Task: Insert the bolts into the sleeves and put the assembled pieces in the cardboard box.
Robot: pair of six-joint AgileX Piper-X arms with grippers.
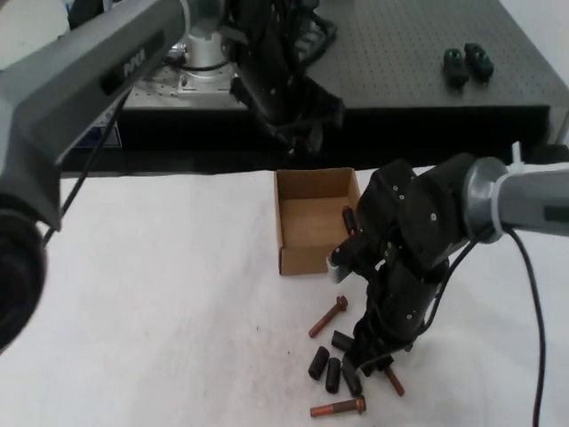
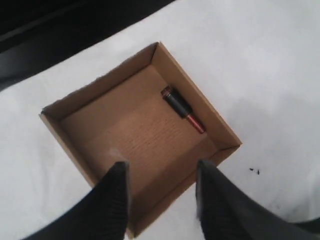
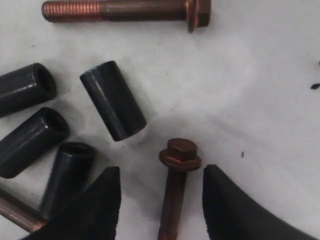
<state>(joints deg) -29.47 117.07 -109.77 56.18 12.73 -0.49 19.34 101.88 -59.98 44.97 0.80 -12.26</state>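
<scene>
Two arms: the left arm [image 1: 80, 80] reaches over the cardboard box [image 1: 302, 260]; the right arm [image 1: 418, 231] bends down over the loose parts on the white cloth [image 1: 160, 294].
Left gripper [image 2: 162, 167]: hangs above the box with its fingers [image 2: 117, 200] spread wide and nothing between them.
Right gripper [image 3: 160, 175]: sits low over the cloth, fingers [image 3: 235, 210] parted to either side of a copper-coloured bolt [image 3: 176, 190]. A gap shows on both sides of the bolt, so the gripper grips nothing.
Box: open-topped, standing on the cloth just beyond the right arm's wrist.
Assembled piece [image 2: 181, 109]: one bolt pushed through a black sleeve, lying on the box floor close along one wall.
Loose sleeves [image 3: 112, 100]: four black ones lie on the cloth beside the right gripper. Three are bunched together and the fourth lies a little apart.
Other bolts: a long bolt [image 3: 125, 10] lies beyond the sleeves. A third bolt's shaft [image 3: 17, 215] shows just beside one finger.
Writing: white lettering [image 1: 133, 64] on the left arm's grey link is too blurred to read.
Background: a grey perforated board [image 1: 409, 44] lies beyond the cloth, with two small dark pieces [image 1: 467, 62] on it.
</scene>
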